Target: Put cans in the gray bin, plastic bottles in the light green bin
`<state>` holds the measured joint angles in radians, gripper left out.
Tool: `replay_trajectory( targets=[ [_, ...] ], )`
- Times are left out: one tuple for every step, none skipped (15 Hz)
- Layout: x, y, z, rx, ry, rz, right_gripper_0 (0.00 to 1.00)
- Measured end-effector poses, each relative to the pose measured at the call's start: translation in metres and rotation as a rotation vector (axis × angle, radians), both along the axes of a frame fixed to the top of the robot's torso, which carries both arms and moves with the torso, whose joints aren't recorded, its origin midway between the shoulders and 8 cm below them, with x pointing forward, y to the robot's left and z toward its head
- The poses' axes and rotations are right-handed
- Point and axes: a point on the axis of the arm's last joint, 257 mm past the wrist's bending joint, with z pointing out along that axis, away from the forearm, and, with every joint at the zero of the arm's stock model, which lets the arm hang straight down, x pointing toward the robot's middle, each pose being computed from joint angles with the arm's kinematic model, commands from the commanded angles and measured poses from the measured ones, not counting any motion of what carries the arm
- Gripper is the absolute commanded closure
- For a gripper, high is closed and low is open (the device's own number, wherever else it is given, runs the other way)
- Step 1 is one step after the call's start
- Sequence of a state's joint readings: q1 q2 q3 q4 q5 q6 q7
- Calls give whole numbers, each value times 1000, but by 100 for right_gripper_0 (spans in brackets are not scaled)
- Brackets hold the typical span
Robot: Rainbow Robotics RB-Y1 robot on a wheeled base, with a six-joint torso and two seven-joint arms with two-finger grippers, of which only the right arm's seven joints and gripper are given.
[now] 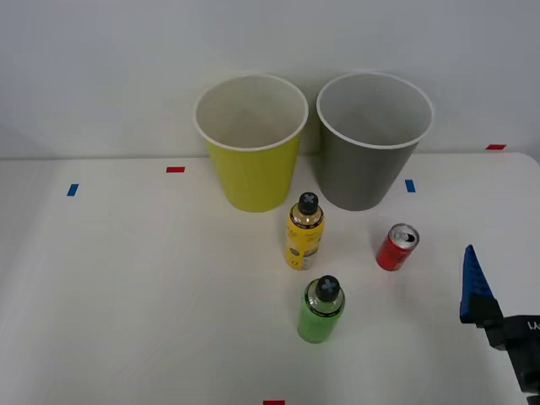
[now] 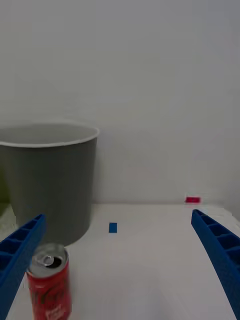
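One red can (image 1: 396,247) stands upright on the white table, in front of the gray bin (image 1: 372,160). The light green bin (image 1: 253,160) stands to the left of the gray one. A yellow plastic bottle (image 1: 305,232) with a black cap stands in front of the gap between the bins, and a green plastic bottle (image 1: 321,310) stands nearer to me. My right gripper (image 1: 475,285) hovers well above the table's right, to the right of the can and apart from it. In the right wrist view the gripper (image 2: 117,215) is open, with the red can (image 2: 49,287) by one finger and the gray bin (image 2: 50,180) behind it.
Small red and blue tape marks (image 1: 409,186) dot the table. A pale wall rises right behind the bins. The table's right edge (image 1: 533,169) lies close to my arm.
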<state>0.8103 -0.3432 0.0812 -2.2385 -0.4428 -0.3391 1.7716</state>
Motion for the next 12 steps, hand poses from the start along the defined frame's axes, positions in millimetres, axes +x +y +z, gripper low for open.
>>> replay_trajectory(
  targets=[
    [-9, -1, -10, -7, 29, -10, 0],
    [-18, -2, -20, -13, 58, -20, 0],
    [-28, -3, -31, -19, 93, -31, 0],
    [-36, -3, -40, -23, 124, -38, 0],
    [-43, -3, -48, -25, 149, -44, 0],
    [-50, -4, -54, -30, 170, -50, 0],
    [-55, -6, -60, -35, 190, -59, 0],
    [-60, -8, -66, -37, 207, -69, 0],
    [-65, -11, -76, -35, 227, -82, 0],
    [-72, -16, -86, -32, 236, -100, 0],
    [-78, -22, -96, -31, 239, -118, 0],
    [-87, -29, -106, -35, 237, -137, 0]
  ],
)
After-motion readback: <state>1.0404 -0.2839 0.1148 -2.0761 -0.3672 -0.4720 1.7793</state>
